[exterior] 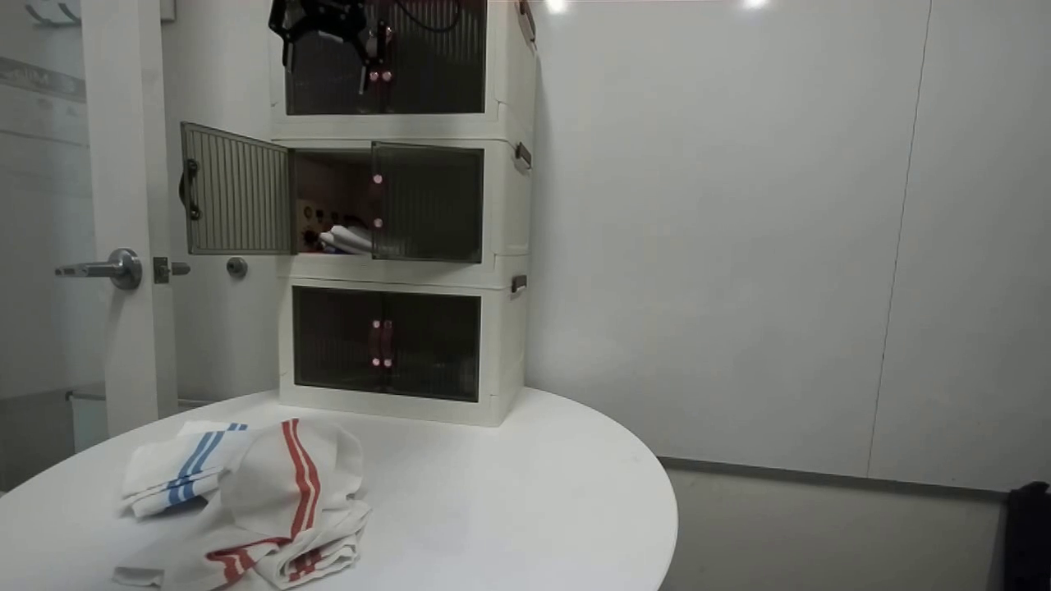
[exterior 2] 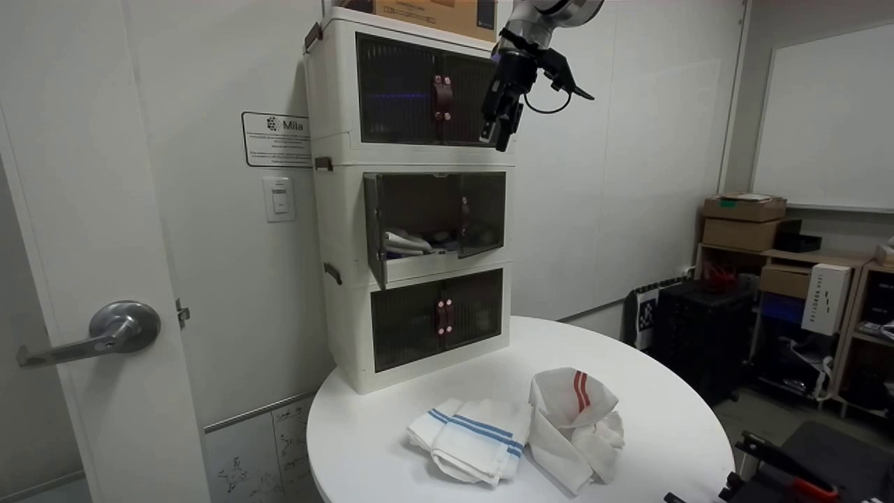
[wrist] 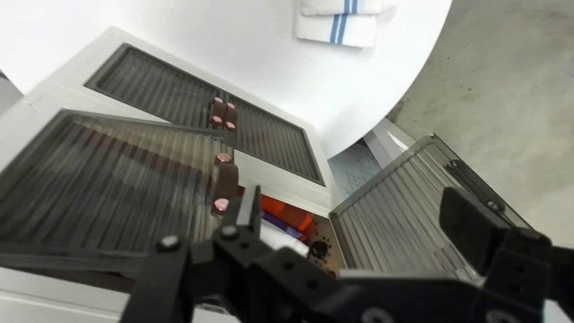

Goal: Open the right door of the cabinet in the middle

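- Pale wall panels (exterior: 739, 246) back the room; farther off stand shelves (exterior 2: 824, 256) with boxes (exterior 2: 740, 234).
- Round white bench (exterior: 534, 492): a blue-striped cloth (exterior 2: 482, 447), a red-striped cloth (exterior 2: 562, 405) beside it, and a stack of three white units (exterior: 509, 349).
- Middle cabinet (exterior: 511, 209): left door (exterior: 238, 193) swung wide, right door (exterior: 431, 205) ajar in the front's right half.
- Gripper (exterior: 326, 75) hanging in front of the top unit (exterior: 386, 127), its fingers spread well apart.

A lab or office is suggested by a robot arm (exterior 2: 539, 26), whiteboard (exterior 2: 827, 119), "Mila" sign (exterior 2: 278, 148) and box-laden shelves (exterior 2: 838, 256).
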Tool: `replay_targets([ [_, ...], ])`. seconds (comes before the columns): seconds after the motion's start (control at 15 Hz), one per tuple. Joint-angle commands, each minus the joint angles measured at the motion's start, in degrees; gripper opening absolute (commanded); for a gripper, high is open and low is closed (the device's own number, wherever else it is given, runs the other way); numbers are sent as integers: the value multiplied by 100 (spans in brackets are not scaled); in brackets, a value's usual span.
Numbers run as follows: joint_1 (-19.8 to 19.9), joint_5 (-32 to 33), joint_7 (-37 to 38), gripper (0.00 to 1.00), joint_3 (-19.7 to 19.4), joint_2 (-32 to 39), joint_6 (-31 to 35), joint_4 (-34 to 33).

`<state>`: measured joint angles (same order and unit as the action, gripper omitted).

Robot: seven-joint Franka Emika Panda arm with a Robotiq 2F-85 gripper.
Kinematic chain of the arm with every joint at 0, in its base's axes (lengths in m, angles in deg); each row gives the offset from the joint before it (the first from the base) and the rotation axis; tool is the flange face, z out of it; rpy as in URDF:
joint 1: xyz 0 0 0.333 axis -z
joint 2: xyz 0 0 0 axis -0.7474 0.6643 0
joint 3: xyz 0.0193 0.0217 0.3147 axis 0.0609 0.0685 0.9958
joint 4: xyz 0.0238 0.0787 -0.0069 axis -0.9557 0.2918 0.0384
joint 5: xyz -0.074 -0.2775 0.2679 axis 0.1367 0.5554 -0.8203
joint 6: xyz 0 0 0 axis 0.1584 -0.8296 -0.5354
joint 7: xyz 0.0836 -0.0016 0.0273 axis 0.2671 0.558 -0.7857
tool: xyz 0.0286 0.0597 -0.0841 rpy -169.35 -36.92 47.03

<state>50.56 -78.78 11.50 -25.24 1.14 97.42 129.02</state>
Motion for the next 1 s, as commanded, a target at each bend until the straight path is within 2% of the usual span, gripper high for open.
replay_targets([
  [0.0, -133, 831, 1207, 100, 23, 141, 35, -60],
  [0.2, -236, 1348, 2282, 100, 26, 392, -41, -195],
  [0.4, -329, 1597, 3338, 100, 9, 662, -238, -401],
  [0.73, -513, 1701, 5094, 100, -26, 959, 110, -629],
  [0.93, -682, 2041, 6021, 100, -83, 1081, 302, -783],
])
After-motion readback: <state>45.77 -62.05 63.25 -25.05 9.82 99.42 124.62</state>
